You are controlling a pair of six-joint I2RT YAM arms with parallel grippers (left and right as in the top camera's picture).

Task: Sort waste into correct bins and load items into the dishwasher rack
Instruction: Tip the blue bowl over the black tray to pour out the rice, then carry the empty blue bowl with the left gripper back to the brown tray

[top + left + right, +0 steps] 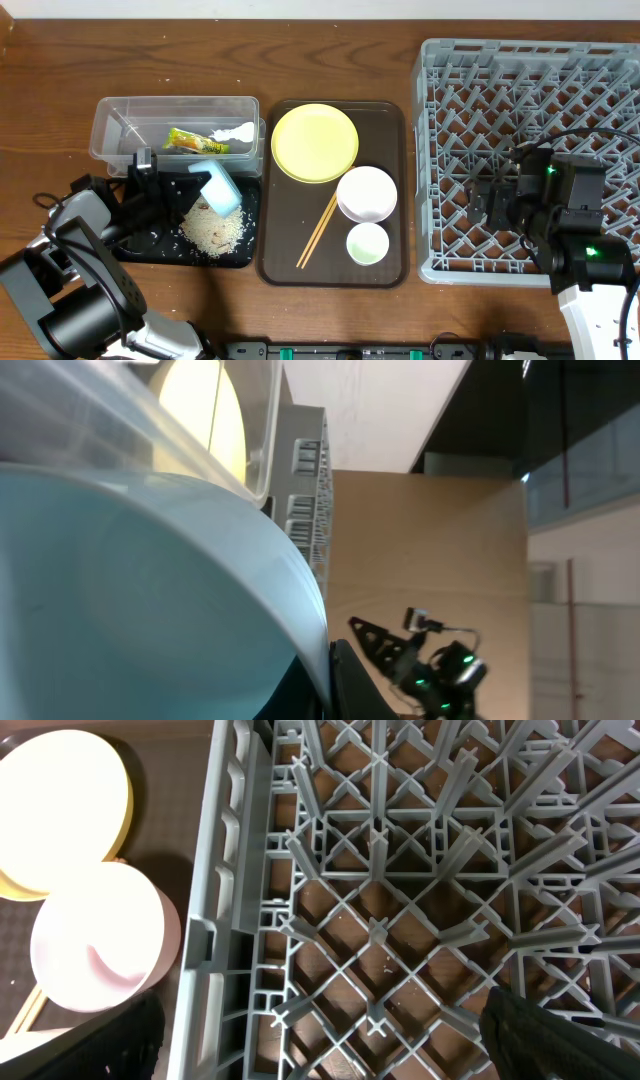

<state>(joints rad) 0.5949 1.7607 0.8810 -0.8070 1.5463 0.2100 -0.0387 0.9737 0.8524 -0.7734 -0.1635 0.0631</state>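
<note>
Toward the left edge of the worktop, on the robot's side, the left gripper (192,183) has its fingers closed on the rim of the light-blue bowl (218,190). It holds the bowl steeply tilted above the shallow black rectangular tray (150,248). A heap of loose white rice scraps (215,230) lies on that tray under the bowl. In the left wrist view the bowl's pale wall fills most of the frame, so whether any grains cling inside cannot be told.

The clear plastic rectangular tub (105,130), toward the far-left corner, contains the yellow-green snack wrapper (185,142) and the crumpled white tissue (237,133). The brown serving tray (395,180) in the middle carries the round yellow-green plate (314,143), the white bowl (367,193), the small white cup (367,244) and the thin wooden chopsticks (320,230).

The right gripper (335,1040) hangs over the large grey pegged dishwasher rack (530,60) by the right edge, fingers spread wide and holding nothing.

The step looks like emptying scraps. To do it well, the bowl's lip should stay low and inside the black tray's outline so grains cannot bounce onto the wood. A fuller tip with a gentle shake would likely clear it before the bowl is carried to the rack.
</note>
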